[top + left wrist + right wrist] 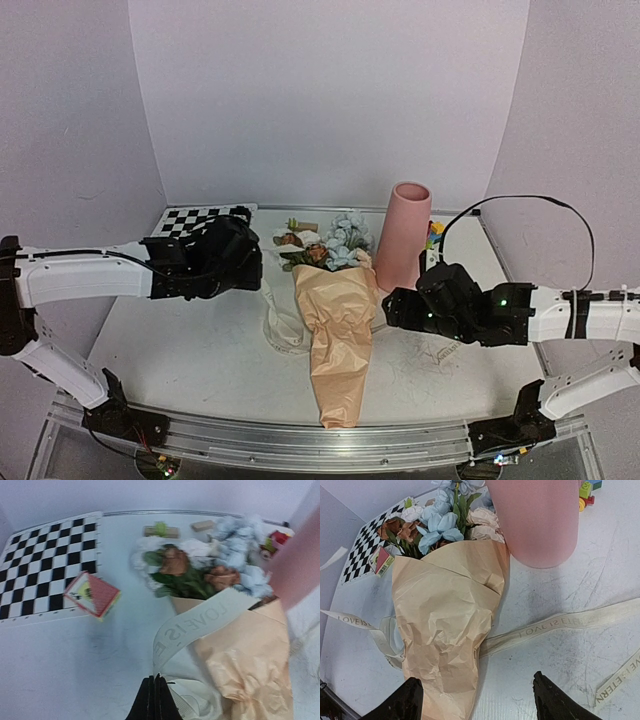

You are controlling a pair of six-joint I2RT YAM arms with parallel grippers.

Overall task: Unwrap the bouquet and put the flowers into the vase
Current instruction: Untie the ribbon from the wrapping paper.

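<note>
Lavender walls back a white table (180,340), where the bouquet (340,330) lies with its long axis near to far: cone tip near, flowers (335,240) far, just left of the vase (405,235). The left claw (155,682) is pinched closed, apparently on the ribbon (200,622) trailing leftward off the cone. The right claw (476,680) hangs spread wide to the right of the cone, holding nothing.

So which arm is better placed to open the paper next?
Probably the right: the right pincer hangs open facing the bouquet's paper; the left pincer is shut, off by the ribbon.
</note>
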